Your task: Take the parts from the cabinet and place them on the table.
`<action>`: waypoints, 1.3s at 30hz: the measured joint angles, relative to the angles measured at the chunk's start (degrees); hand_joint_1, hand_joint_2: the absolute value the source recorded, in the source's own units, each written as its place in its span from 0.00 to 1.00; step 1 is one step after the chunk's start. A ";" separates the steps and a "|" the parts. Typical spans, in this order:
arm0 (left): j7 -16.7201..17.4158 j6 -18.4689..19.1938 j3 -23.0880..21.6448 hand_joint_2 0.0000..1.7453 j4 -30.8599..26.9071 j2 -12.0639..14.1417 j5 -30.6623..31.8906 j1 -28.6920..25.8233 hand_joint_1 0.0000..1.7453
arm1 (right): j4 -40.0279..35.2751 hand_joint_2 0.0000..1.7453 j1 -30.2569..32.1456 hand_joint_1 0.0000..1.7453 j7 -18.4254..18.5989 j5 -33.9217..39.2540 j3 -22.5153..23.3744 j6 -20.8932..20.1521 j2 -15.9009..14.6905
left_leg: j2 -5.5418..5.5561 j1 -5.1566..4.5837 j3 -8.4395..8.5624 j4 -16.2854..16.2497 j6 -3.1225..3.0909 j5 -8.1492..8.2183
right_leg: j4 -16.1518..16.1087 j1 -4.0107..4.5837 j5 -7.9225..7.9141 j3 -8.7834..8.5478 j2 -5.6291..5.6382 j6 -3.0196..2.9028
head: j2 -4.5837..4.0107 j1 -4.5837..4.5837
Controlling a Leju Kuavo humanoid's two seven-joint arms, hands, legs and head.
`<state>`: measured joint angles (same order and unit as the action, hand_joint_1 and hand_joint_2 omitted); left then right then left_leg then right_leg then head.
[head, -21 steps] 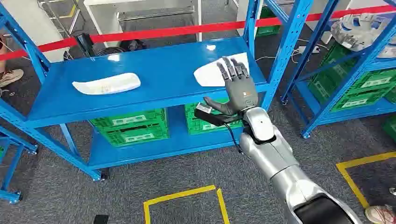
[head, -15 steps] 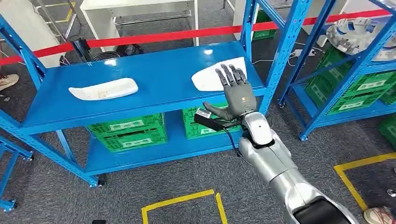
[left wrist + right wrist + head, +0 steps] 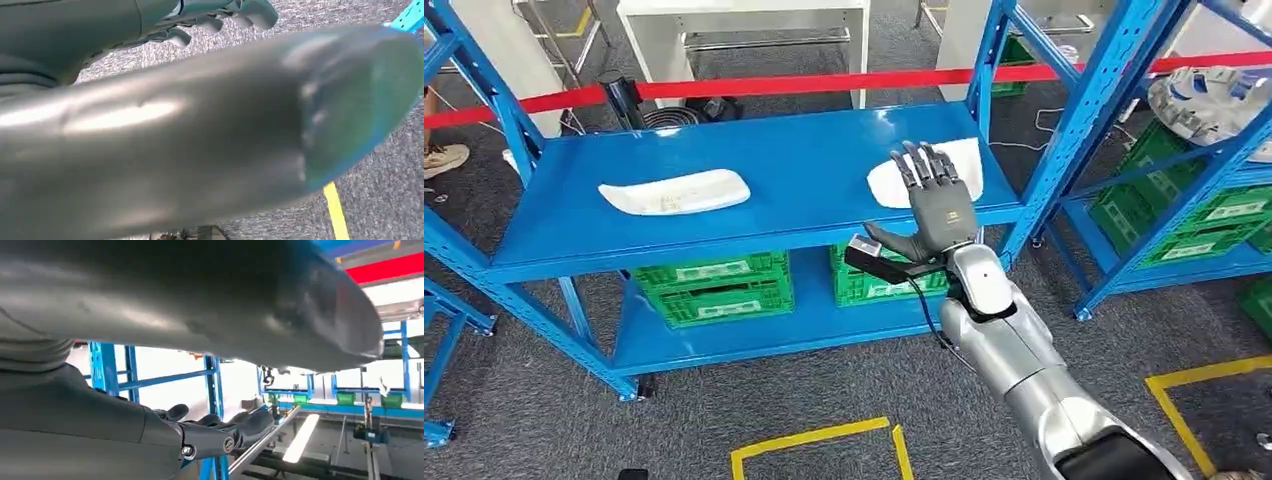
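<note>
Both white parts lie on the blue shelf (image 3: 804, 170) of the cabinet, so by the look of it none has been taken yet and the whole carry to the table is still to do. The right hand (image 3: 936, 205) is raised at the shelf's front edge, palm down, its fingers (image 3: 921, 165) spread apart and holding nothing; their tips overlap the right part (image 3: 969, 160) in the head view, but whether they touch it cannot be told. The left part (image 3: 676, 191) lies well apart from it, toward the other end of the shelf. The left hand (image 3: 220, 15) hangs over the carpet with fingers loosely curled, gripping nothing.

Counted: two white parts, one shelf carrying them, and two stacks of green crates (image 3: 714, 288) on the level below
</note>
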<state>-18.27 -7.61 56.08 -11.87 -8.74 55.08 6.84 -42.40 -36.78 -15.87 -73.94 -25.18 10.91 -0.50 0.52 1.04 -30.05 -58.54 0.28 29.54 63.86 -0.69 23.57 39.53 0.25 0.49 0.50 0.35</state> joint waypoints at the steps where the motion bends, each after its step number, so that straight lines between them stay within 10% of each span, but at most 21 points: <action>1: 0.00 0.00 0.00 0.00 0.02 -0.02 0.00 -0.03 0.00 | 0.00 0.00 -0.05 0.00 -0.02 -0.02 0.00 0.00 0.00 | -0.05 0.03 0.15 0.07 0.23 0.42 | -3.63 0.13 -0.52 -1.67 -0.05 -0.39 | 0.00 0.00; 8: -0.04 -0.04 0.00 0.00 -0.04 0.09 0.13 0.32 0.00 | -0.04 0.00 -0.49 0.00 0.00 0.00 0.07 -0.09 -0.02 | -0.35 -0.12 0.59 -0.49 2.31 1.62 | -5.52 0.10 1.25 -3.87 0.22 -1.92 | 0.00 -0.26; 11: 0.09 -0.04 -0.02 0.00 -0.02 0.33 0.24 0.53 0.00 | 0.20 0.00 -0.76 0.00 -0.11 0.04 0.07 -0.11 0.00 | -0.36 -0.06 -8.96 -15.14 2.89 6.42 | -5.53 0.09 2.35 -4.84 0.08 -2.66 | 0.00 -0.81; 13: 0.15 -0.13 -0.02 0.00 -0.02 0.39 0.15 0.20 0.00 | 0.48 0.00 -0.68 0.00 -0.22 0.04 0.07 -0.13 0.00 | -0.37 -0.04 -11.44 -16.49 2.92 4.28 | -5.41 0.09 3.01 -5.54 0.17 -2.58 | 0.00 -0.85; 16: 0.02 -0.33 0.00 0.00 -0.02 0.50 0.04 0.22 0.00 | 0.50 0.00 -0.79 0.00 -0.35 0.13 0.07 -0.13 0.00 | -0.43 0.04 -6.94 -3.66 2.60 -5.01 | -5.21 0.00 4.24 -7.17 0.23 -2.01 | 0.00 -0.92; 23: 0.04 -0.50 0.00 0.00 0.00 0.28 0.04 0.28 0.00 | 0.57 0.00 -1.36 0.00 -0.13 0.22 0.09 -0.24 -0.06 | -0.25 -0.22 -4.33 0.08 -0.19 -3.85 | -3.94 0.07 6.07 -7.37 0.08 0.55 | 0.00 -0.66; 27: 0.04 -0.50 0.00 0.00 -0.02 0.33 0.07 0.30 0.00 | 0.90 0.00 -1.00 0.00 0.04 0.22 0.09 -0.35 -0.09 | -0.26 -0.54 -3.68 -0.01 -0.99 -2.91 | 12.99 0.11 11.69 2.88 0.03 0.96 | 0.00 -0.26; 29: 0.07 -0.50 0.00 0.00 -0.02 0.33 0.07 0.15 0.00 | 1.14 0.00 -0.84 0.00 0.02 0.24 0.09 -0.37 -0.13 | -0.10 -0.72 -3.08 -0.14 -0.97 -2.31 | 10.69 0.22 8.16 3.32 0.03 0.51 | 0.00 -0.20; 32: 0.07 -0.50 0.00 0.00 0.00 0.17 0.07 0.17 0.00 | 1.27 0.00 -1.01 0.00 0.02 0.37 0.11 -0.31 -0.22 | -0.08 -0.88 -1.78 -0.16 -0.62 -1.15 | -4.18 1.02 0.32 -2.47 -0.07 -1.36 | 0.00 -0.11; 39: 0.18 -0.57 0.00 0.00 -0.02 0.07 0.04 0.55 0.00 | 1.49 0.00 -1.17 0.00 0.20 0.74 0.44 0.35 -0.48 | -0.23 -1.03 -2.23 -3.04 1.59 1.04 | -6.69 0.50 1.74 -5.48 0.05 -2.73 | 0.00 -0.68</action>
<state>-18.10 -8.17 56.08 -11.89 -8.68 55.12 7.38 -40.92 -37.95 -15.67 -73.20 -24.74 11.26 -0.98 0.29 0.00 -32.28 -61.58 1.88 30.58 57.16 -0.19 25.31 34.04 0.30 -2.23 0.50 -0.33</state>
